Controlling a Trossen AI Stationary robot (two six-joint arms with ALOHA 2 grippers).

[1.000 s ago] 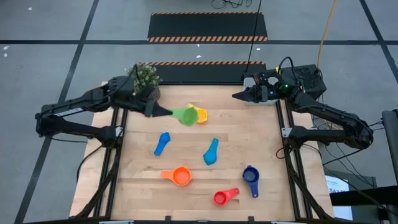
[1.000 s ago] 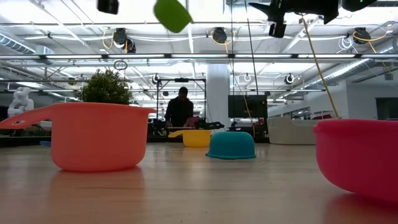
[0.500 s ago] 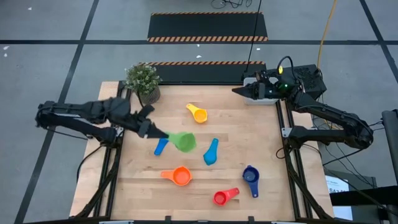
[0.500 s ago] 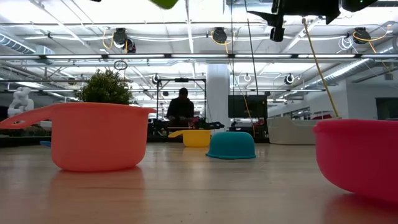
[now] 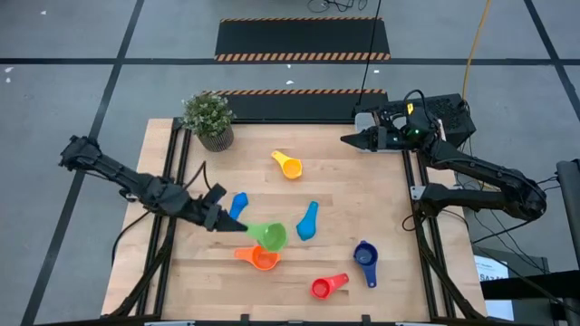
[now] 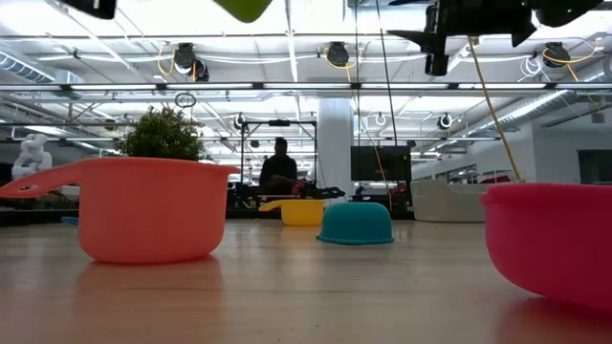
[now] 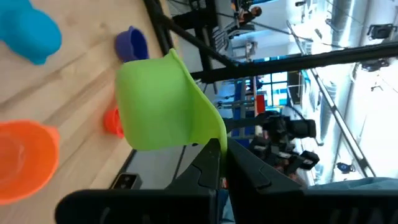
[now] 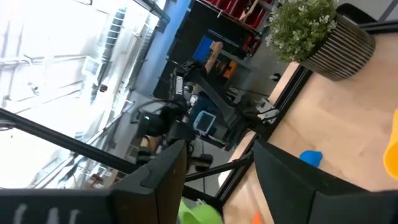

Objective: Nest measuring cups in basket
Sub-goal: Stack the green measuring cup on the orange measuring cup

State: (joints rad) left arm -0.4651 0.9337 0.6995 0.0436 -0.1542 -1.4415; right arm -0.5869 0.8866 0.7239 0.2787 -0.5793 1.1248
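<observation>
Green cup (image 5: 270, 236) is hanging in the air directly over the orange cup (image 5: 262, 257), carried here from beside the yellow cup (image 5: 288, 166), with the left gripper (image 5: 233, 225) pinching its handle tight. That is lining up a nest of cup on cup, while the light grey basket is showing at the back right of the table. The right gripper (image 5: 350, 139), fingers apart and empty, is waiting well beyond the yellow cup.
</observation>
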